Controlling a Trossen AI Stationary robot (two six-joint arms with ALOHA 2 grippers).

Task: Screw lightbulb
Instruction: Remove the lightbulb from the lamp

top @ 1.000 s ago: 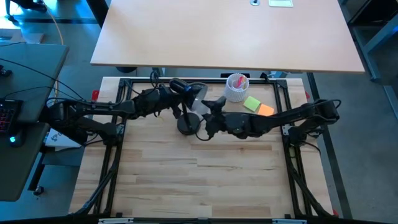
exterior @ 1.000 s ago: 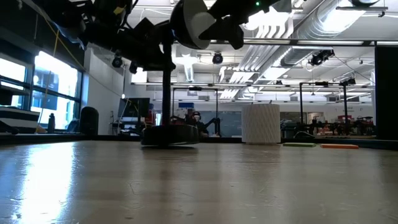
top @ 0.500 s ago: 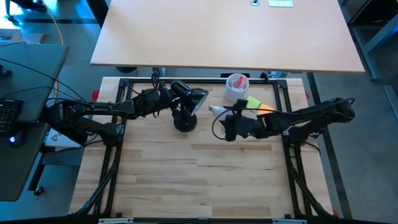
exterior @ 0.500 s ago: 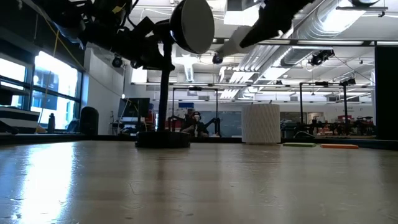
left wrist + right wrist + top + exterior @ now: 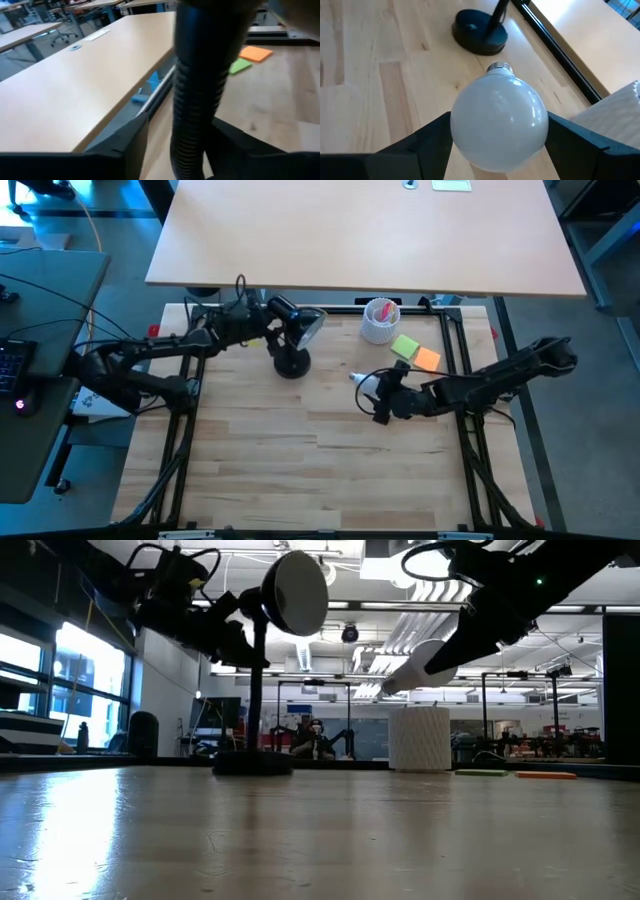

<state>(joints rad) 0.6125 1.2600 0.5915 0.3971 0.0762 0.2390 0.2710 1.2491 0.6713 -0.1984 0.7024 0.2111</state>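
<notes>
We see the right gripper [image 5: 374, 398] clasping the small white rounded lightbulb [image 5: 498, 124] by its globe, silvery screw base pointing toward the black desk lamp with cone shade and round base [image 5: 292, 363]; bulb held above the wooden table [image 5: 300, 470], apart from the lamp. The left gripper [image 5: 262, 328] sits at the lamp's ribbed neck [image 5: 197, 95], fingers either side; we cannot tell if they clamp it. White ribbed cup [image 5: 380, 321], green and orange sticky notes [image 5: 416, 352] near the far edge.
</notes>
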